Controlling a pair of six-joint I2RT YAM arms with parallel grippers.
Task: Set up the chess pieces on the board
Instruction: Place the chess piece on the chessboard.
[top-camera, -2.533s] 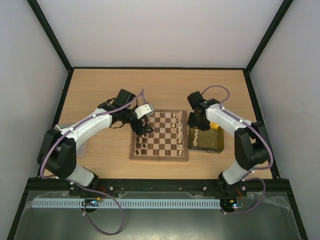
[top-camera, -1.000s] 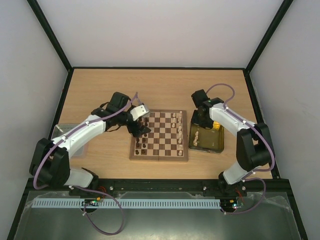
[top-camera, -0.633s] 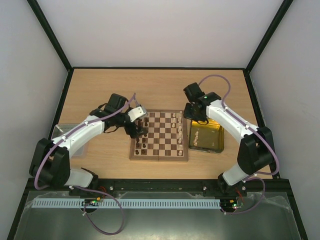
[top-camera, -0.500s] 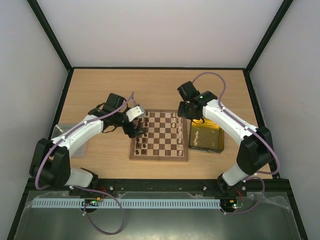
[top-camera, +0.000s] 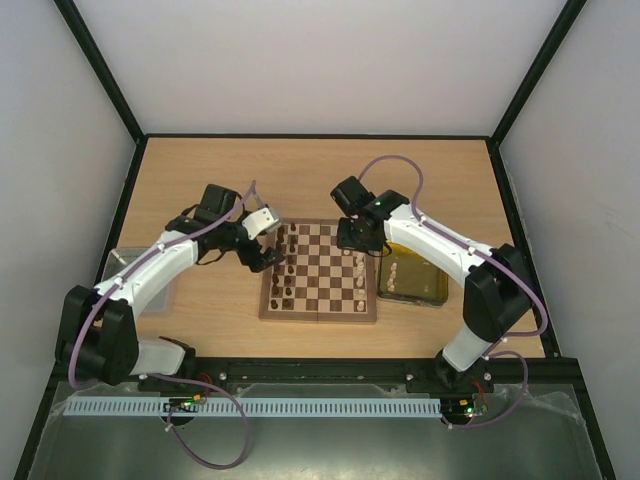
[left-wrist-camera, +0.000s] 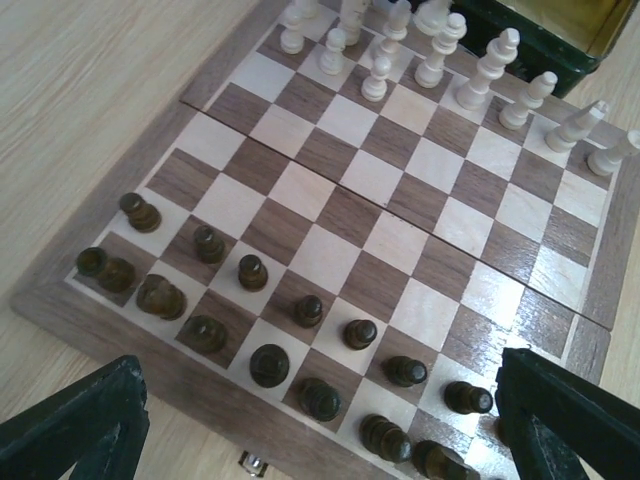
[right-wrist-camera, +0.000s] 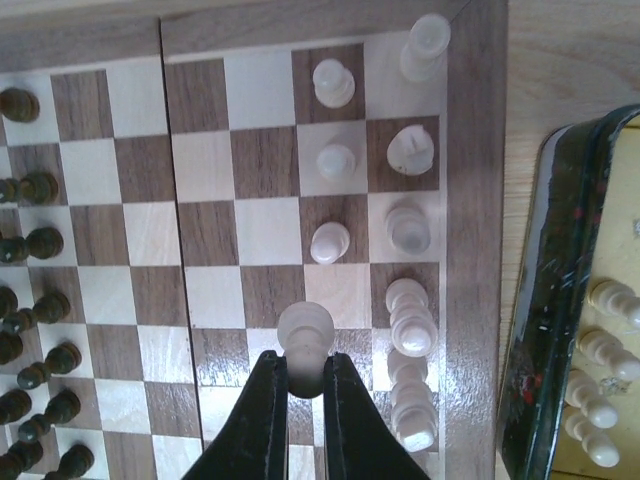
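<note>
Cream pawn sits pinched in the right gripper over the board, in the second row in from its right edge; whether it touches the square I cannot tell. Three cream pawns stand in that row, and taller cream pieces line the edge itself. Dark pieces fill two rows along the left edge, seemingly complete. More cream ones wait in the yellow tray beside the board. Left gripper hangs spread wide and empty by the left edge.
</note>
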